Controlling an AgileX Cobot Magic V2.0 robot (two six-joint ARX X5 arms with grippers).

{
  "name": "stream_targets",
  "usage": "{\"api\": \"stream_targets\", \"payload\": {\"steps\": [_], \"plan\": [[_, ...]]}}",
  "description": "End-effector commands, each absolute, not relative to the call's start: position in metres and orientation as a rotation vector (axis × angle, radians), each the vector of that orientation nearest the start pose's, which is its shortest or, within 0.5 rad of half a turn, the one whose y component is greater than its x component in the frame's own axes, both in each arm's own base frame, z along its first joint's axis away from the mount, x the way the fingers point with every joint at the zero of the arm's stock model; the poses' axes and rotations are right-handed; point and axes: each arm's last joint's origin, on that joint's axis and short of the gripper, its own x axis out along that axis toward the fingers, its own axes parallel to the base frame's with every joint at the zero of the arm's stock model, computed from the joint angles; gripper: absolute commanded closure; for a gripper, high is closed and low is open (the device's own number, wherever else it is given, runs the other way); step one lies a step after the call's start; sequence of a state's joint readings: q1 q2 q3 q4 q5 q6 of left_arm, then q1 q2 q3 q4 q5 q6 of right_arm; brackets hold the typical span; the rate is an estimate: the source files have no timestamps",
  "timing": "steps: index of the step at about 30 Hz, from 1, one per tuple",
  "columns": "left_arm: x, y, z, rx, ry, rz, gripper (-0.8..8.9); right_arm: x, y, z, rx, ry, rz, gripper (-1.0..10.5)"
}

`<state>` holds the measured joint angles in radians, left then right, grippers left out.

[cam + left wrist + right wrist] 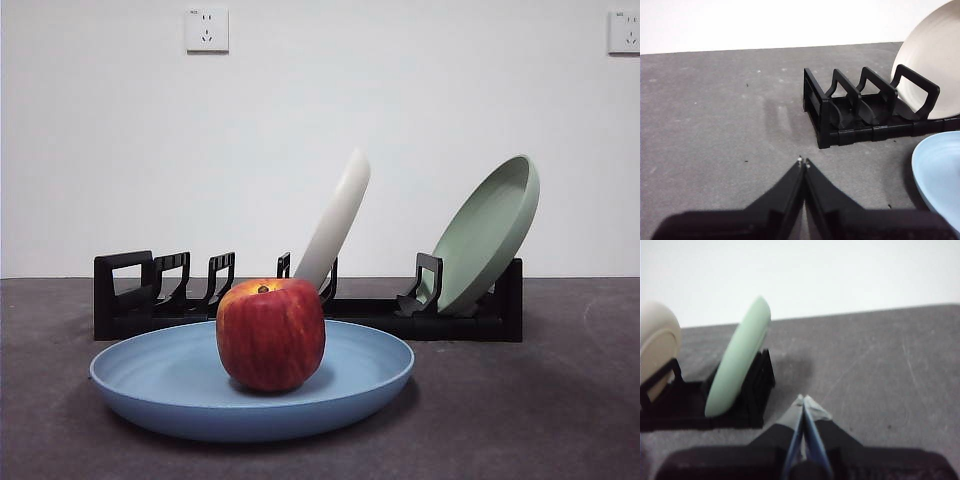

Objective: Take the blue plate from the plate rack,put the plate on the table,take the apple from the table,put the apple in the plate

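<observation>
One red apple (271, 333) sits inside the blue plate (160, 375), which lies flat on the table (560, 420) nearest the front camera. Behind them the plate rack (130, 295) holds a cream-white plate (338, 218) and a pale green plate (488, 232), both tilted. Left gripper (803, 162) and right gripper (803, 401) hang clear, jaws pressed together, holding nothing.
</observation>
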<state>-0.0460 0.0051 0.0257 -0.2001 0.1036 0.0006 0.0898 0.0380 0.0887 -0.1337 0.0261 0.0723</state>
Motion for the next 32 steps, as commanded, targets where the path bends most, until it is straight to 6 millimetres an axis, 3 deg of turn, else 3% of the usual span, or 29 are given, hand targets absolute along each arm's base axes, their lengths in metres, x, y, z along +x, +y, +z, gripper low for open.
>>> {"api": "stream_targets", "payload": {"steps": [1, 11, 17, 32], "plan": [[0.095, -0.007, 0.148, 0.001, 0.187, -0.150, 8.14, 0.095, 0.008, 0.168, 0.083, 0.089, 0.060, 9.5], [0.095, -0.007, 0.148, 0.001, 0.187, -0.150, 8.14, 0.095, 0.010, 0.148, 0.105, 0.184, 0.133, 9.5], [0.095, -0.007, 0.148, 0.001, 0.186, -0.150, 8.14, 0.096, 0.010, 0.147, 0.209, 0.200, 0.119, 9.5], [0.095, -0.007, 0.148, 0.001, 0.186, -0.150, 8.14, 0.096, 0.010, 0.147, 0.206, 0.204, 0.114, 9.5]]}}
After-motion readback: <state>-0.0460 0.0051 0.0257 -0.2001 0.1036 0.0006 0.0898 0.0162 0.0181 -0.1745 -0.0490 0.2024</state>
